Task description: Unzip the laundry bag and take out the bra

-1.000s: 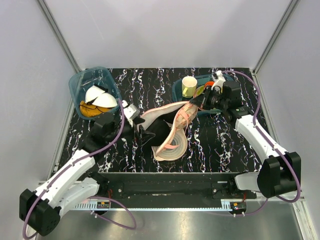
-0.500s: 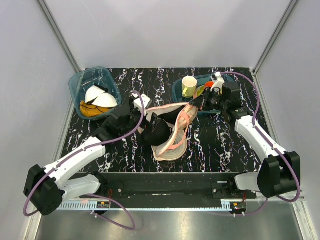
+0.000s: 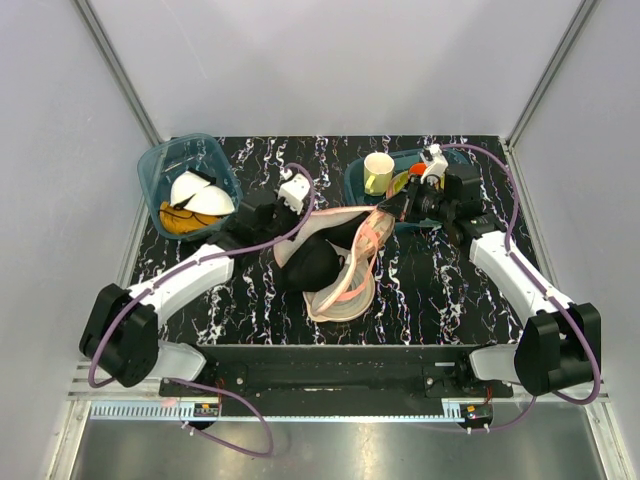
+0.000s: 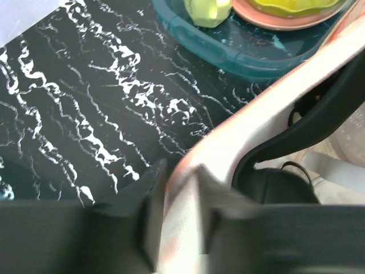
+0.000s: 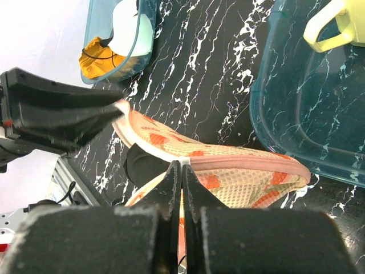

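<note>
One laundry bag (image 5: 228, 171), left gripper (image 4: 179, 178) and right gripper (image 5: 181, 169) on opposite edges.

The laundry bag (image 3: 340, 295) is seen near the centre of the marbled black desk (image 3: 440, 290). Its pink-trimmed upper edge is stretched between the left end effector (image 3: 302, 214), closed on it at the bag's 10 o'clock, and the right end effector (image 3: 398, 207), closed on it at 2 o'clock. A dark mass (image 3: 312, 265) is shown in the gaping mouth, and looping pink straps of the bag (image 3: 360, 250) are draped at its 3 o'clock. A blue bin (image 3: 160, 165) with white domed pieces (image 3: 200, 192) is placed at the desk's 10 o'clock, and a teal bin (image 3: 352, 186) with a yellow cup (image 3: 378, 172) at 1 o'clock.
</note>
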Motion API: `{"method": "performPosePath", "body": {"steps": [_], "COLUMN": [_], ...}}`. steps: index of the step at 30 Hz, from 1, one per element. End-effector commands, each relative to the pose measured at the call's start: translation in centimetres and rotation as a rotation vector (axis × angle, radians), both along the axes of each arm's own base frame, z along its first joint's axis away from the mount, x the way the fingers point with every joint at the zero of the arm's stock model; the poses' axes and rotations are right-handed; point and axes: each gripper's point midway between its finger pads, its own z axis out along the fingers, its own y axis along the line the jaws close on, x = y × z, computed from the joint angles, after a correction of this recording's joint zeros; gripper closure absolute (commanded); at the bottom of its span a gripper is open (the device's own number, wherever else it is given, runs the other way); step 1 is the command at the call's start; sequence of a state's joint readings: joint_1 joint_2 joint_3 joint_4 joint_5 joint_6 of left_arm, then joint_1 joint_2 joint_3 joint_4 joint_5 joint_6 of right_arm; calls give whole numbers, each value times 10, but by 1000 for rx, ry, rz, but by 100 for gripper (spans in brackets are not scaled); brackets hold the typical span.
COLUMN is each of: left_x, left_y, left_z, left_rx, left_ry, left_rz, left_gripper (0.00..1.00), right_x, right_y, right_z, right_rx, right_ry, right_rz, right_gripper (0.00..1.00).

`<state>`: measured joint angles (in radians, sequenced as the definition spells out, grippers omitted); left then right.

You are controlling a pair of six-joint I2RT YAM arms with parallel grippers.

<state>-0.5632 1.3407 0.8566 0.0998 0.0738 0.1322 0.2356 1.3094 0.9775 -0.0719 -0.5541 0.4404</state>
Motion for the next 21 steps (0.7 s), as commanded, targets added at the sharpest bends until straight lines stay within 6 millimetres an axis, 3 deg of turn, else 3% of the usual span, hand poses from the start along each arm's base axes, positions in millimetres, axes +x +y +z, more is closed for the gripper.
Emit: {"method": "performPosePath", "body": {"steps": [1,3,4,6,7,8,9,10,11,13,14,15,16,17,19,21], "left_x": [14,16,16,13,10,8,4,-2,-2,-3,-1,0,4,7,10,14], "left_y": [-15,4,12,33,42,50,57,64,71,83,90,96,97,97,93,86], "left_z": [47,54,58,84,86,92,91,107,109,121,129,129,126,129,118,98], "left_rx": [-52,-20,-17,-39,-50,-58,-57,-94,-102,-133,-140,-131,-119,-115,-99,-76], "left_ry": [-78,-76,-83,-144,-150,-166,-160,-190,-194,-213,-226,-221,-208,-204,-166,-121], "left_rz": [-37,57,97,184,213,246,269,293,327,388,431,461,477,485,478,454], "left_gripper": [100,100,100,100,100,100,100,100,100,100,100,100,100,100,100,100], "right_x": [2,7,12,19,26,32,35,42,47,59,70,79,86,95,103,103], "right_y": [5,10,14,28,33,44,51,58,70,81,86,88,88,88,89,89], "right_z": [26,27,39,35,46,35,37,51,43,65,54,68,66,45,51,39], "right_rx": [22,33,40,37,44,39,45,58,60,91,85,88,78,42,38,42], "right_ry": [-86,-66,-89,-73,-94,-59,-56,-85,-66,-106,-82,-104,-95,-32,-39,-3], "right_rz": [36,45,55,86,93,113,125,138,155,167,163,157,146,120,109,91], "right_gripper": [100,100,100,100,100,100,100,100,100,100,100,97,75,63,40,30]}}
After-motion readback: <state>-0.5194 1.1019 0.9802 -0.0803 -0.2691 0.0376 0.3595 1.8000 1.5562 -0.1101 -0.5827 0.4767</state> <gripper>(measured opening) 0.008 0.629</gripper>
